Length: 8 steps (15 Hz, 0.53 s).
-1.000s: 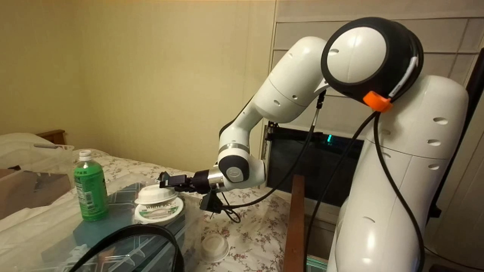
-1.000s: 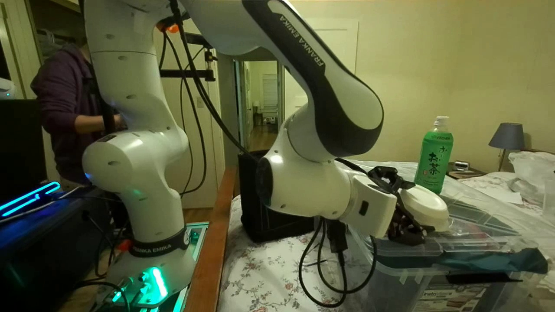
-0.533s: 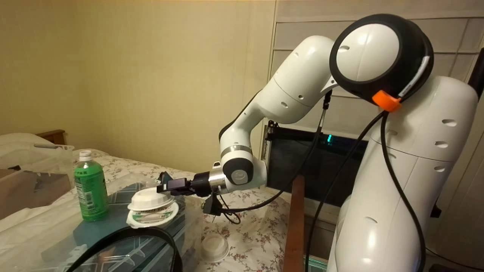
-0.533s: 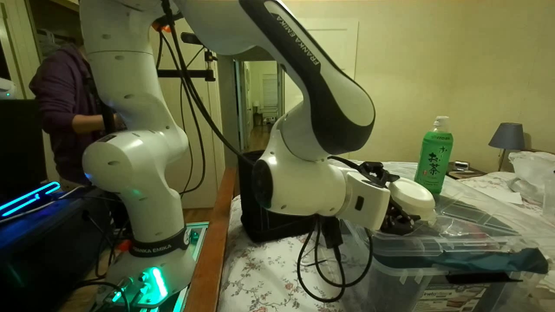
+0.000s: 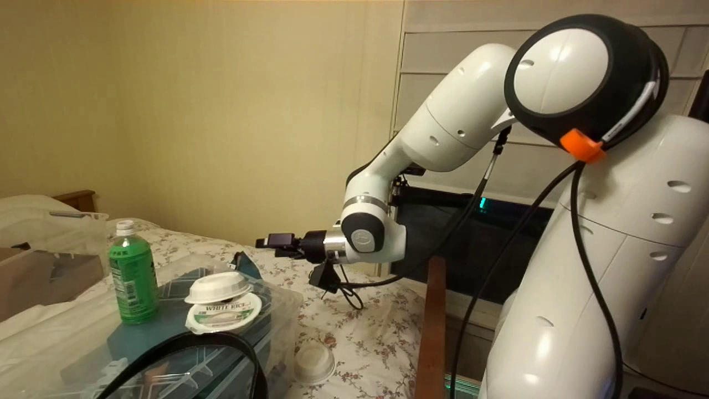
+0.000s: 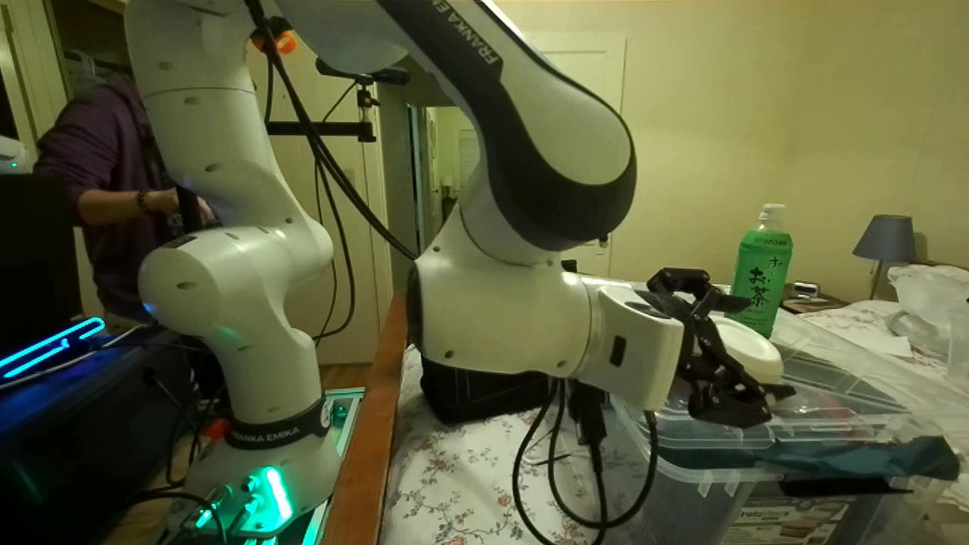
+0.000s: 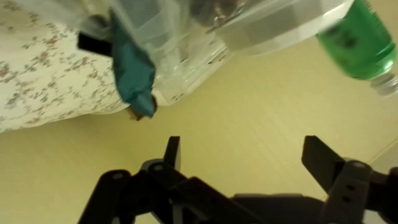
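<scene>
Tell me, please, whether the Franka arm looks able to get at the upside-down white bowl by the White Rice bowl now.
Probably yes: the open end effector holds nothing, and although it is raised and set back from the upside-down white bowl, I see nothing between them.

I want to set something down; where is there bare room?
The clear plastic bin lid has room between the green plastic tea bottle and the round white rice tub. So does the floral bedsheet, between its lone white plastic bowl and the brown wooden rail. It's crowded around the tub: an upturned white plastic bowl, the open black gripper.
</scene>
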{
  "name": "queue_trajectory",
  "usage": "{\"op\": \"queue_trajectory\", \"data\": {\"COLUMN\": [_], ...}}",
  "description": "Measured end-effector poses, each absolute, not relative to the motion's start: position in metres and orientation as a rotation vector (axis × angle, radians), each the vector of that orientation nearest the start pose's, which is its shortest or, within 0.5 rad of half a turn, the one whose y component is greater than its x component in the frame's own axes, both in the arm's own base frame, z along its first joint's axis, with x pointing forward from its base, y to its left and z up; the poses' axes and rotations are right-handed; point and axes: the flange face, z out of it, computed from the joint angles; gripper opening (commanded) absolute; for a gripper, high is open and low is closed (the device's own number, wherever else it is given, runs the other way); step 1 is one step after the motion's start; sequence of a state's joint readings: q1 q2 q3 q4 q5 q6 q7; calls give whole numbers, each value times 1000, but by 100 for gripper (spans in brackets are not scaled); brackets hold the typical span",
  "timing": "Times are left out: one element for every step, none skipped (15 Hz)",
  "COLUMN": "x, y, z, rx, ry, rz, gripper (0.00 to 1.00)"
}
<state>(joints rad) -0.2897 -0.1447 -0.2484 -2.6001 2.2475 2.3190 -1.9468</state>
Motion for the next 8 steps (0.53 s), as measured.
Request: {"op": "queue_trajectory", "data": {"x": [377, 367, 358, 348, 339, 331, 325, 320], "y": [-226, -240, -254, -267, -279, -290, -298, -305], "z": [314, 314, 312, 308, 303, 296, 288, 278], "rx": [-2069, -2105, -2141, -2178, -2215, -2252, -2288, -2322], "ry": [681, 739, 798, 858, 919, 980, 1040, 1091], "rz": [-1599, -1610, -1612, -1609, -1598, -1573, -1541, -1496], "gripper": [100, 100, 100, 100, 100, 100, 100, 100]}}
